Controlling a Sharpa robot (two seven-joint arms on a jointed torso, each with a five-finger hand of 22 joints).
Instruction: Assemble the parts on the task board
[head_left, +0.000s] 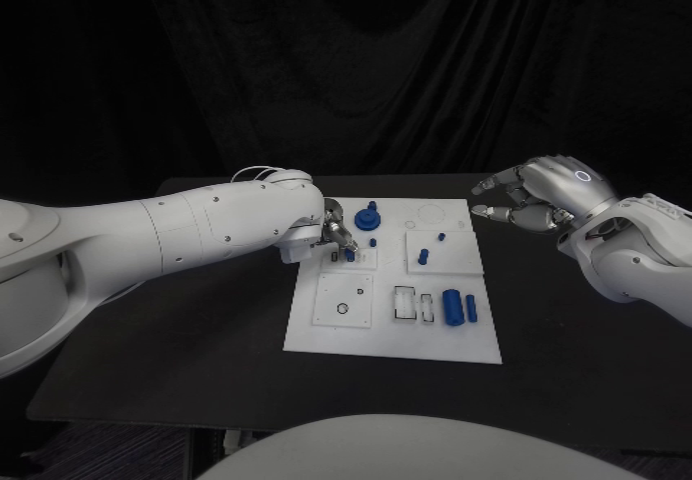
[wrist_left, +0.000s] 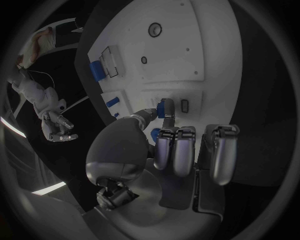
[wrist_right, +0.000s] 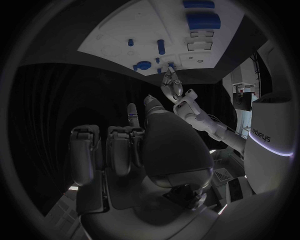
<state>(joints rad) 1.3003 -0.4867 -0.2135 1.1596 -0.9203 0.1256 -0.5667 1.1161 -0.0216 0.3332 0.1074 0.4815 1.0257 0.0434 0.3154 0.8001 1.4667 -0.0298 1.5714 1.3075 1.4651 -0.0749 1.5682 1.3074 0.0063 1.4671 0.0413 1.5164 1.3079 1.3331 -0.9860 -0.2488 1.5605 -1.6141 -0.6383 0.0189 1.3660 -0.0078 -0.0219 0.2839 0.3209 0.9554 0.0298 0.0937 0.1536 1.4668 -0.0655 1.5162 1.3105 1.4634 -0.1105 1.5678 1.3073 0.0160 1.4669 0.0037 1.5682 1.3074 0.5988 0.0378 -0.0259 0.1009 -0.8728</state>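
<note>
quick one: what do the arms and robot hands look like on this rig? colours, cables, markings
Both arms are glossy white, rounded shells with small dark screw dots. The left robot hand is silver-grey metal with dark segmented fingers and a smooth domed back. The right robot hand matches it, with a small pale ring mark on its back. Thin pale cables loop over the left wrist. A white shell at the right edge carries dark lettering in the right wrist view.

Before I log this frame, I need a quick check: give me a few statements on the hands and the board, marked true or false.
1. The left hand pinches a small blue part over the task board. True.
2. The right hand rests on the board. False: it hangs beside it, off its far right corner, holding nothing.
3. Two blue cylinders lie on the board's near right part. True.
4. The board is black. False: it is white, on a black table.
</note>
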